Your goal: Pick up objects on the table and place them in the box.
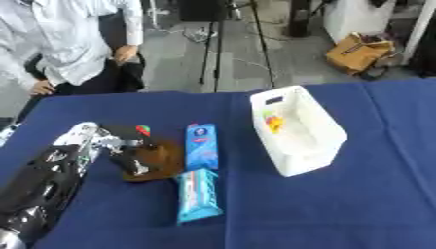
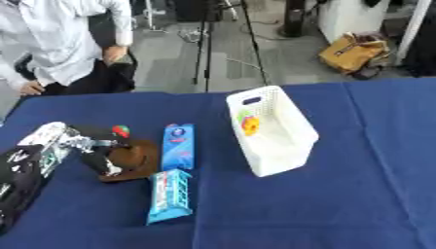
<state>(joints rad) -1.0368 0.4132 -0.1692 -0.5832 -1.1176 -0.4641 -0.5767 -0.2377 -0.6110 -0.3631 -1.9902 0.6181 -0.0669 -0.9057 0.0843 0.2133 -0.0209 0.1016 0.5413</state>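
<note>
while my left hand [image 1: 128, 156] holds its fingers open at the brown object [image 1: 157, 160], it sits left of two blue packets [image 1: 201, 146], so the grab starts from my side. the white box [image 1: 298, 129] waits to the right, something yellow inside. no label is readable. my right hand is out of view.

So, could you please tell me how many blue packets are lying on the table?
2. One blue packet lies beside the brown object under the left hand; the other, lighter blue packet lies just nearer the robot. Neither is in the white box yet.
</note>
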